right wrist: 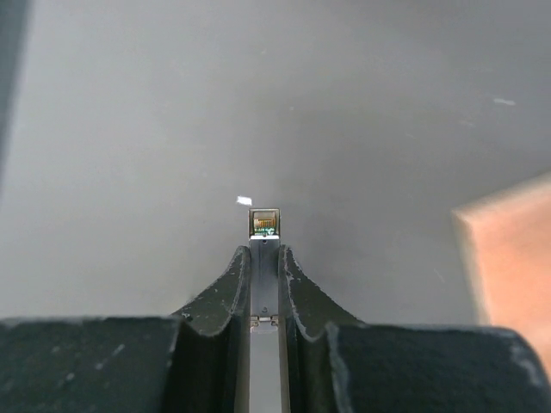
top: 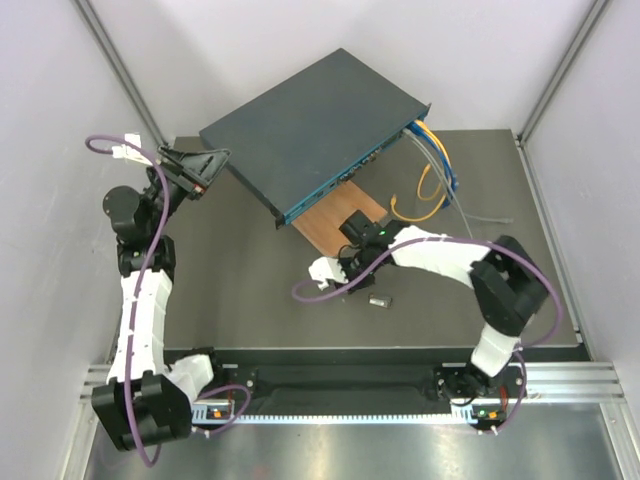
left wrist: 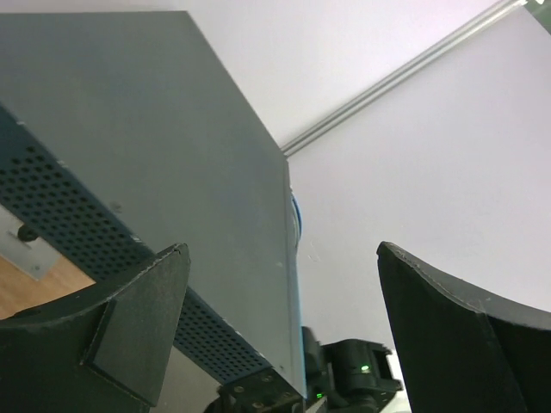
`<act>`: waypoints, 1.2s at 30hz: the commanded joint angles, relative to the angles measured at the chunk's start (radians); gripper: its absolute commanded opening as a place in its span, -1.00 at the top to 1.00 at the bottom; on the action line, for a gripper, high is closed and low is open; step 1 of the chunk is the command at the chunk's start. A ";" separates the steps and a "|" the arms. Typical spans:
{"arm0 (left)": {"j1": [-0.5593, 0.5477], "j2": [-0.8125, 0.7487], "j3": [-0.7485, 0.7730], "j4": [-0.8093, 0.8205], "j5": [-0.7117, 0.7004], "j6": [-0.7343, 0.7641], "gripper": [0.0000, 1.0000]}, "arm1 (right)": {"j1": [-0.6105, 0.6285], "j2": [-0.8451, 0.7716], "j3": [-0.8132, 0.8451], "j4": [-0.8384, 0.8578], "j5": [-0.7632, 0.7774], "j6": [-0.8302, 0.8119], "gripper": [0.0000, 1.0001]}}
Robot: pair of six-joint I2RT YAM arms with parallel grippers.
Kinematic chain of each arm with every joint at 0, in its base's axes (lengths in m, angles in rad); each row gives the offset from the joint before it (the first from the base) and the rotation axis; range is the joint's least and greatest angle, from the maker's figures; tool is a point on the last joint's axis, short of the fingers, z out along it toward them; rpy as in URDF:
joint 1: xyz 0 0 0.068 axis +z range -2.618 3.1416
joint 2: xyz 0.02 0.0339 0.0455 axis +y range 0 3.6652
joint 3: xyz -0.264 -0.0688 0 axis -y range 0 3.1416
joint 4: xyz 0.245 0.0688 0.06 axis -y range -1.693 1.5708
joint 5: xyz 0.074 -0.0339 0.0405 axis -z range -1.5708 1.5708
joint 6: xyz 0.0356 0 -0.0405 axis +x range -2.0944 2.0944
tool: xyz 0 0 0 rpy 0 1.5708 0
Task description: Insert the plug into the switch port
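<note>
The switch (top: 310, 125), a flat dark blue-grey box with a teal front face, lies at an angle at the back of the mat. It also fills the upper left of the left wrist view (left wrist: 155, 129). My left gripper (top: 215, 170) is open and empty at the switch's left corner, its fingers (left wrist: 129, 318) wide apart. My right gripper (top: 335, 268) is shut on the plug (right wrist: 264, 225), a slim metal module whose socket end sticks out past the fingertips. It hangs over the grey mat, in front of the switch's front face and apart from it.
A thin brown wooden square (top: 340, 220) lies under the switch's front edge and shows in the right wrist view (right wrist: 508, 258). A small metal piece (top: 380, 300) lies on the mat. Blue and yellow cables (top: 435, 165) are plugged in at the switch's right end. White walls close in on both sides.
</note>
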 commanded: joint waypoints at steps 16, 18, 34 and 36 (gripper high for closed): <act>-0.441 0.203 0.382 -0.284 0.101 0.447 -0.67 | -0.310 -0.495 0.190 -0.098 -0.178 0.368 1.00; -0.542 0.292 0.479 -0.372 0.087 0.525 -0.64 | -0.344 -0.538 0.190 -0.070 -0.164 0.400 0.99; -0.808 0.564 0.584 -0.498 0.084 0.401 -0.25 | -0.382 -0.665 0.229 -0.056 -0.038 0.407 1.00; -0.817 0.569 0.585 -0.498 0.082 0.403 -0.16 | -0.382 -0.661 0.241 -0.056 -0.041 0.410 1.00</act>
